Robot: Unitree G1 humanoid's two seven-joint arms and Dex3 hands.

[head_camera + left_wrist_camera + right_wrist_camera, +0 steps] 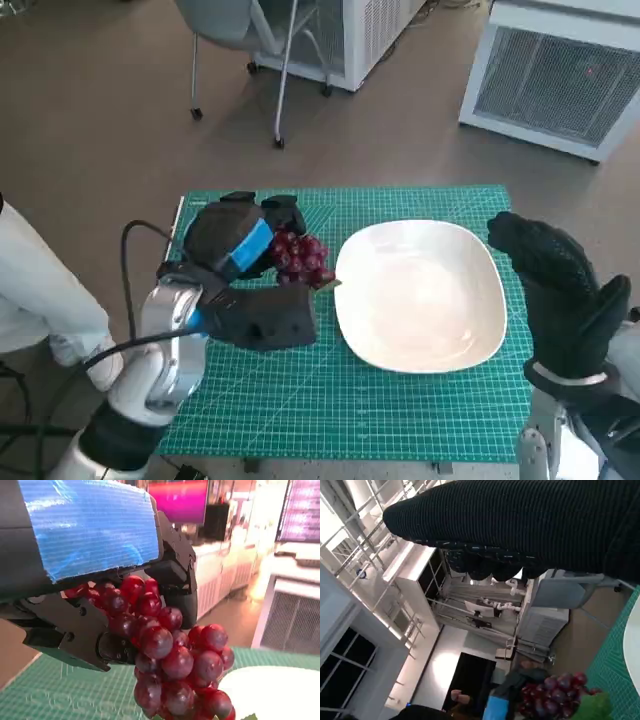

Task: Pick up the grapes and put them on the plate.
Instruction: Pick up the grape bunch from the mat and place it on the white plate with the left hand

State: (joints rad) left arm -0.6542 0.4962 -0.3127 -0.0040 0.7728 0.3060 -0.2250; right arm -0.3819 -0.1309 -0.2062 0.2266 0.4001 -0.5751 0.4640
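A bunch of dark red grapes (300, 258) hangs in the grip of my left hand (240, 245), lifted off the green mat just left of the white plate (420, 295). In the left wrist view the grapes (170, 655) dangle from between the black fingers (175, 575), with the plate's rim (270, 690) to the right of them. The right wrist view shows the grapes (555, 692) with a green leaf. My right hand (560, 290) hovers at the plate's right edge, fingers together, holding nothing.
The green cutting mat (300, 400) covers the small table. A chair (250, 40) and white units (560, 75) stand on the floor beyond it. A person's pale-clad leg (40, 290) is at the left edge.
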